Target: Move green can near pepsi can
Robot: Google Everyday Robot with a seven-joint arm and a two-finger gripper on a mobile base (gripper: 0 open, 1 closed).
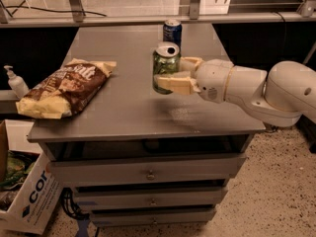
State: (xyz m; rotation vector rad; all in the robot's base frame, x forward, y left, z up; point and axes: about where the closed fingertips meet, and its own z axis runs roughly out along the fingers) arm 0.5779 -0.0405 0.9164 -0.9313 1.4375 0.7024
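The green can has a mottled green label and a silver top. My gripper is shut on it from the right, with one cream finger across its front, and holds it lifted above the grey table, tilted slightly. The pepsi can, dark blue with a silver top, stands upright at the table's back edge, just behind the green can and apart from it. My white arm reaches in from the right.
A brown and yellow chip bag lies on the table's left side. A soap dispenser stands left of the table. A cardboard box sits on the floor at lower left. Drawers are below the tabletop.
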